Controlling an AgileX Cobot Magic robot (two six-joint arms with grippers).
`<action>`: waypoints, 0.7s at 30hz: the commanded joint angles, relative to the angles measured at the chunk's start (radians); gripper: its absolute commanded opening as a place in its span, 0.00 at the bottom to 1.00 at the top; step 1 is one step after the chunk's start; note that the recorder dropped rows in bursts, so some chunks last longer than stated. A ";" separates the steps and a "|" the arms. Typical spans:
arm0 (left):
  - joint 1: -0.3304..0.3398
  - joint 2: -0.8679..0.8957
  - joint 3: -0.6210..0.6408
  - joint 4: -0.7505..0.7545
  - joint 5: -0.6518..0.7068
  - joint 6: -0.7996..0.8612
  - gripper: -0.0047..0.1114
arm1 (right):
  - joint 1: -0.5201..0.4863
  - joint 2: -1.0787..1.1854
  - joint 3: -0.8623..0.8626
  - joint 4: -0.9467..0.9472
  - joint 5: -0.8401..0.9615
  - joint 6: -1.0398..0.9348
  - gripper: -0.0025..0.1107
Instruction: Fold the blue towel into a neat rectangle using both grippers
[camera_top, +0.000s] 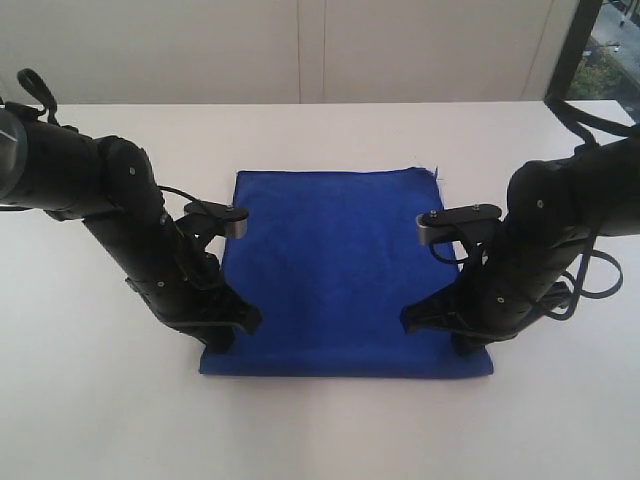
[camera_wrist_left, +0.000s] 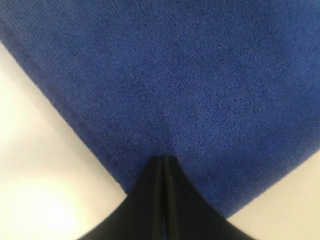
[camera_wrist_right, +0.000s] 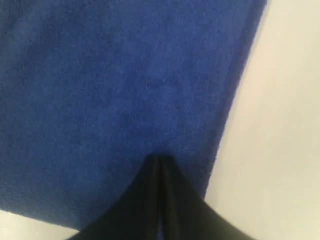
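The blue towel (camera_top: 335, 270) lay flat on the white surface (camera_top: 90, 400). Left gripper (camera_top: 248, 320) and right gripper (camera_top: 410, 322) stood at its near corners, masking its edges there. All views showed clenched fingers (camera_wrist_left: 152, 200) on cloth; the exterior view alone showed the corner thread (camera_top: 438, 170).

Blue towel (camera_top: 335, 270): soft, matt, nubbly microfibre cloth. Table (camera_top: 100, 420): smooth white, faint sheen. Gripper fingers (camera_wrist_left: 150, 200): smooth matt black. Clamp blocks (camera_top: 237, 223): black.
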 joint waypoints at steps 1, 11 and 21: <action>-0.006 0.020 0.010 0.026 0.027 -0.001 0.04 | -0.001 -0.005 0.004 0.004 -0.010 0.005 0.02; 0.006 0.020 0.010 0.076 0.030 -0.047 0.04 | -0.001 -0.005 0.004 0.065 -0.068 0.005 0.02; 0.006 0.020 0.010 0.157 0.035 -0.128 0.04 | -0.001 -0.005 0.004 0.079 -0.087 0.005 0.02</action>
